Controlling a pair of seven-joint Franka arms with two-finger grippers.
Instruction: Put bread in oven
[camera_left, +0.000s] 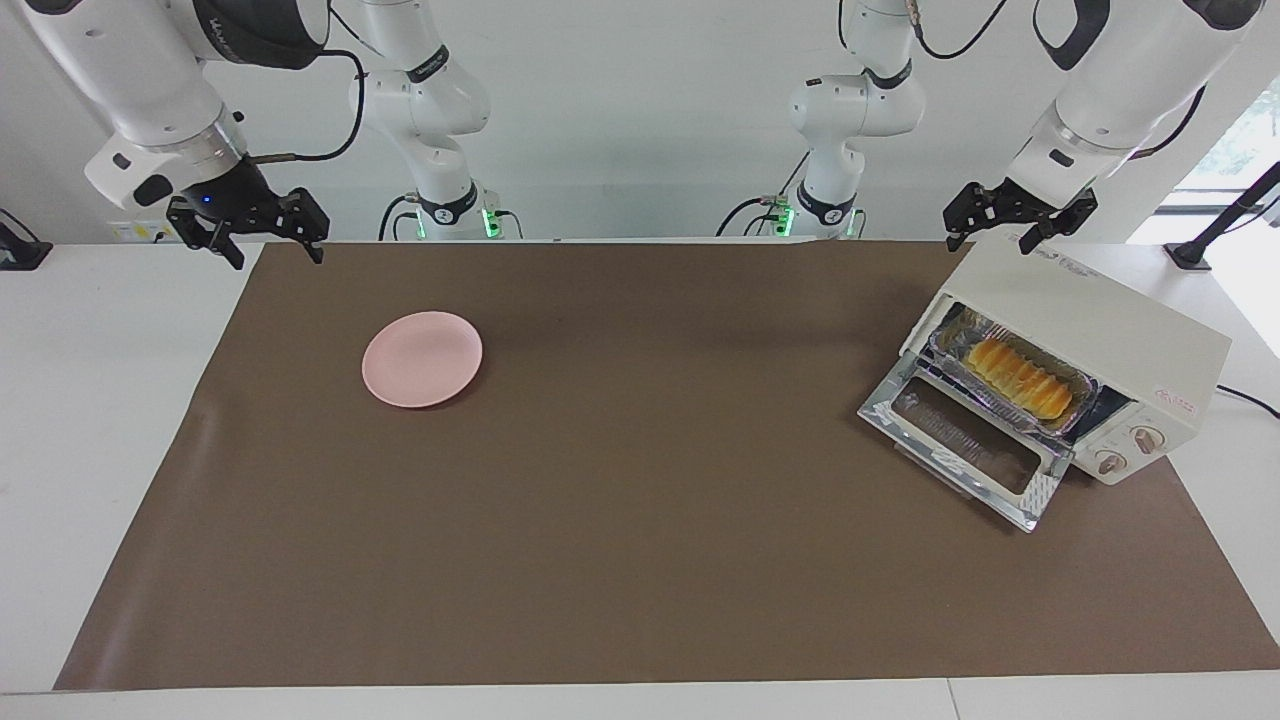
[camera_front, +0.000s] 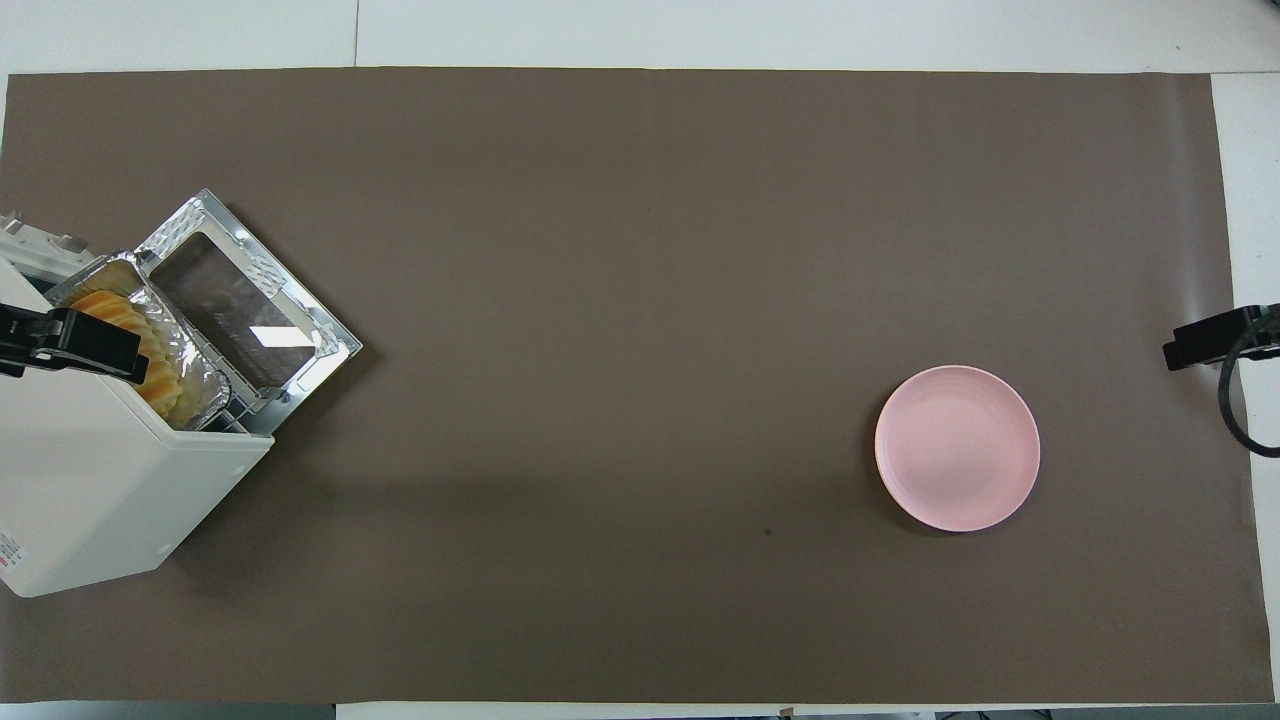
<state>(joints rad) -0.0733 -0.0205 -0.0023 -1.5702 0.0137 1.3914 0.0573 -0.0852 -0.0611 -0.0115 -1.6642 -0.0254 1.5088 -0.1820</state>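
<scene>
The yellow-orange bread (camera_left: 1020, 378) lies in a crinkled silver foil tray (camera_left: 1008, 410) on the rack inside the cream-white oven (camera_left: 1100, 320), at the left arm's end of the table. The oven's glass door (camera_left: 965, 445) hangs open, down onto the mat. My left gripper (camera_left: 990, 240) is open and empty, up in the air over the oven's top edge. In the overhead view the left gripper (camera_front: 70, 345) covers part of the bread (camera_front: 165, 385). My right gripper (camera_left: 278, 255) is open and empty, raised over the mat's edge at the right arm's end.
A round pink plate (camera_left: 422, 358) lies bare on the brown mat (camera_left: 640, 520), toward the right arm's end. The oven (camera_front: 90, 480) stands at an angle, its open door (camera_front: 245, 305) reaching out over the mat.
</scene>
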